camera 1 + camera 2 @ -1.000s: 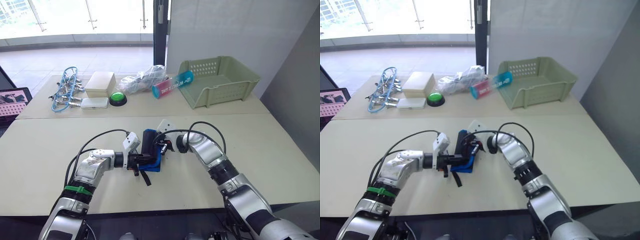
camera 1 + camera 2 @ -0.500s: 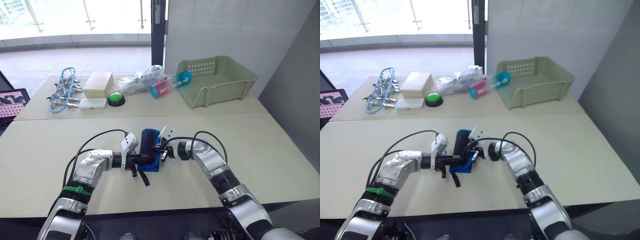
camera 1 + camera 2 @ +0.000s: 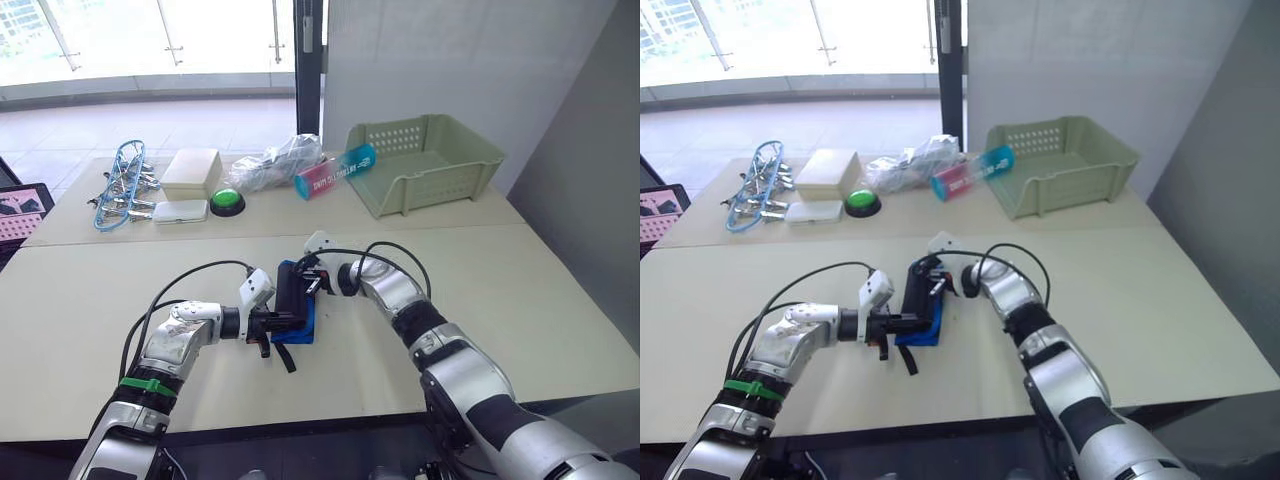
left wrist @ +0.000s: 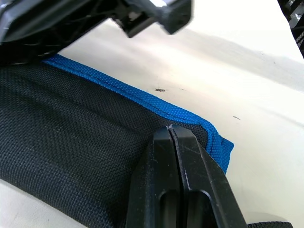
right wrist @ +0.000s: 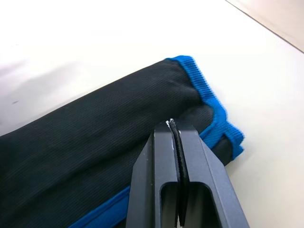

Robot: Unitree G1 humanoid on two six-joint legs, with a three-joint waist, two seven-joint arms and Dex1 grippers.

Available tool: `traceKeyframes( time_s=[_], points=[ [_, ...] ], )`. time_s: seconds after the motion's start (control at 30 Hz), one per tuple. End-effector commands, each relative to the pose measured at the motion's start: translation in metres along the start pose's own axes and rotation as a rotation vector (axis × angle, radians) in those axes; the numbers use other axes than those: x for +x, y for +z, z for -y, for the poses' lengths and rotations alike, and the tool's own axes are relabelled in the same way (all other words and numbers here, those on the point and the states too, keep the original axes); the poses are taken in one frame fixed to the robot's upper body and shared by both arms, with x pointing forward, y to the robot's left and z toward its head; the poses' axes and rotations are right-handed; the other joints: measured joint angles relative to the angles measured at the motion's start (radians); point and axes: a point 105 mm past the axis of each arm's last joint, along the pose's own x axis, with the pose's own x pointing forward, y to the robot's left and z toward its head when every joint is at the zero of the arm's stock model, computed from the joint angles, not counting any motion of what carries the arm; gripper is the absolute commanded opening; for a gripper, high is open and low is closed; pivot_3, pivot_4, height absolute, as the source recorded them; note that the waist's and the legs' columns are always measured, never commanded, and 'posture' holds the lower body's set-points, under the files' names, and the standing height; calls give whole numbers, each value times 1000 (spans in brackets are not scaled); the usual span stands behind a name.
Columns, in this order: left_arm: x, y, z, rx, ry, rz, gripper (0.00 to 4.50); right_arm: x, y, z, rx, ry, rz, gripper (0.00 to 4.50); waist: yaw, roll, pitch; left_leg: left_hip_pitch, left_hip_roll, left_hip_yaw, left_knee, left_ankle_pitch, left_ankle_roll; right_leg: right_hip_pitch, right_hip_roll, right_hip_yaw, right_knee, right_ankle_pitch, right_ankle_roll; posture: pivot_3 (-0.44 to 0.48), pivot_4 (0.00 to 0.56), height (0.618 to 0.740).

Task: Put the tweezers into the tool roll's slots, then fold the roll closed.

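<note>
A: So, where is the tool roll (image 3: 293, 303) sitting?

B: Folded over, it is lying on the near half of the beige table (image 3: 560, 300), close to the middle, black fabric outside with blue edging showing along its borders. A black strap (image 3: 287, 357) is trailing from it toward the robot.

A: What are the grippers doing?

B: Both are meeting at the roll. The left gripper (image 4: 175, 137) is reaching in from the left, its two black fingers pressed together at the blue-edged corner, touching the fabric. The right gripper (image 5: 172, 130) is coming in from the right, fingers likewise pressed together with a thin black sliver showing in the seam between them, resting against the roll near its other blue-trimmed end.

A: And farther out?

B: Along the far side of the table, from left to right, are lying a blue-and-metal clips bundle (image 3: 121, 183), a cream box (image 3: 191, 171), a white case (image 3: 181, 210), a green button (image 3: 227, 201), a crumpled clear bag (image 3: 277, 162), a pink-and-teal tube (image 3: 333, 171) and a pale green basket (image 3: 424, 173).
</note>
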Motion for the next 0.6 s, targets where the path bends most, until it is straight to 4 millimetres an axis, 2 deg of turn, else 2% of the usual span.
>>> traceKeyframes(
  time_s=[0.03, 0.2, 0.27, 0.37, 0.47, 0.5, 0.6],
  points=[
    [-1, -25, 2, -57, 13, -75, 30, 6, -24, 0, 18, -35, -90, 0, -2, 0, 0, 0, 0, 0, 0, 0, 0, 0, 0, 0, 0, 0, 0, 0, 150, 716],
    [-4, -24, 2, -51, 30, -66, 30, 6, -20, 2, 14, -30, -69, 0, -3, 0, 0, 0, 0, 0, -1, 0, 0, 0, 0, 0, 0, 0, 0, 0, 150, 716],
    [-7, -21, 0, -41, 50, -43, 30, 4, -12, 2, 11, -8, -25, 0, -3, 0, 0, 0, 0, 0, -1, 0, 0, 0, 0, 0, 0, 0, 0, 0, 150, 716],
    [-15, -5, -2, -30, 82, 59, 30, -3, 5, 3, 4, 30, 72, 0, -2, 1, 1, -1, 0, 0, -2, 0, 0, -2, 0, 0, -1, 0, 0, 0, 150, 716],
    [-29, 11, 3, -5, 86, 152, 30, -19, 26, 3, -4, 82, 211, 0, 0, 1, 4, -8, 0, 0, -3, 1, -1, -8, 0, 0, 0, 0, 0, 0, 150, 716],
    [-34, 16, 5, 2, 90, 186, 30, -28, 32, 4, 4, 83, 261, 0, 1, 1, 5, -15, 0, 0, -3, 3, -5, -14, 0, 0, 2, 0, 0, 0, 150, 716],
    [-49, 27, 12, 25, 120, 259, 30, -56, 40, 8, 7, 59, 346, 0, 4, 0, 9, -26, 0, 1, -2, 5, -9, -24, 0, 0, 3, 1, 1, 0, 150, 716]
  ],
)
